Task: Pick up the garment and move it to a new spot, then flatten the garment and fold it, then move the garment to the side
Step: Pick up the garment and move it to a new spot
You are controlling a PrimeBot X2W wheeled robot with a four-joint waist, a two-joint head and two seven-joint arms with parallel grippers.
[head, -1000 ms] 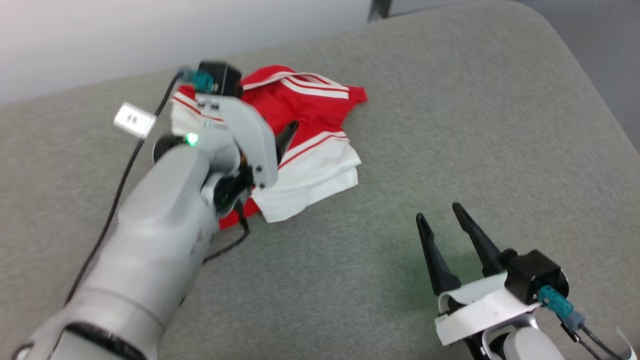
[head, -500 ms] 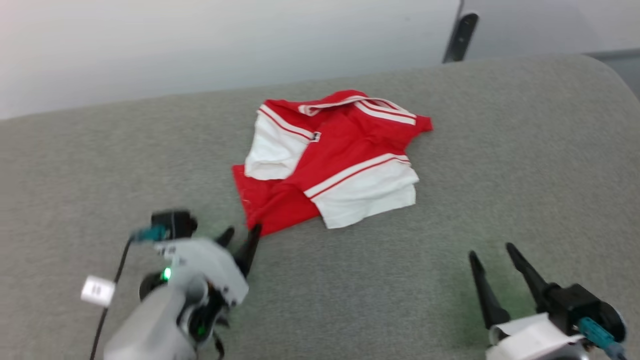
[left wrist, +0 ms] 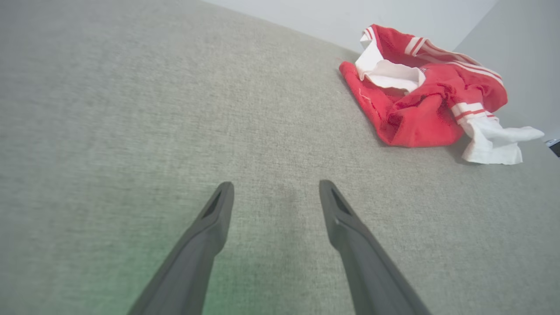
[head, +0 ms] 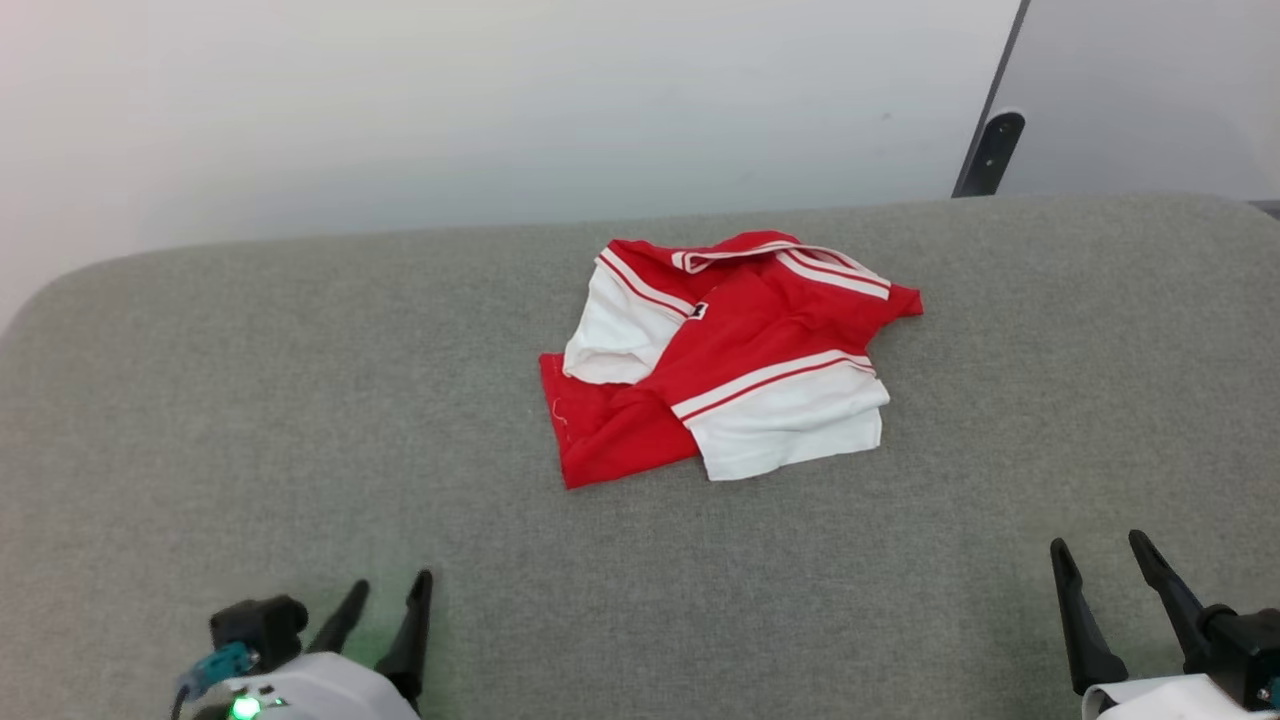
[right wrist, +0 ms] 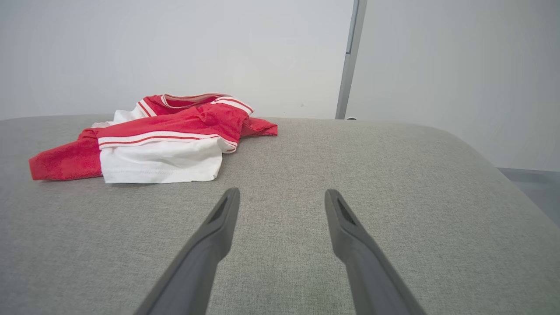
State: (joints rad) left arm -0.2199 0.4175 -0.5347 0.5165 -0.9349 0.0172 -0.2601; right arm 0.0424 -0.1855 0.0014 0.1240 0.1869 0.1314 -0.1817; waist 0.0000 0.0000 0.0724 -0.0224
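Both arms hang low at the near edge of the grey padded surface (head: 300, 400), and neither one has anything in it. The left gripper (head: 392, 582) sits at the near left corner with its jaws spread wide, nothing but bare fabric between them in the left wrist view. The right gripper (head: 1097, 541) mirrors it at the near right corner, equally released and empty.

The red jersey (head: 730, 360) lies well apart from both, toward the far edge and a touch right of the middle. It's a loose bundle: white sleeves doubled over the red body, striped neck trim at the far side, and one red corner poking out on the near left. No lettering shows.

I'd call that a rough fold rather than a neat one. Since it lies nearer the middle than either side edge, the move to the side looks like the job in hand, unless the fold needs tidying first.

Either way, the next move calls for a long reach forward. The near hem of the white sleeve and that stray red corner look like the easiest edges to pinch. Grab low, through all the layers, or the bundle may spill open.
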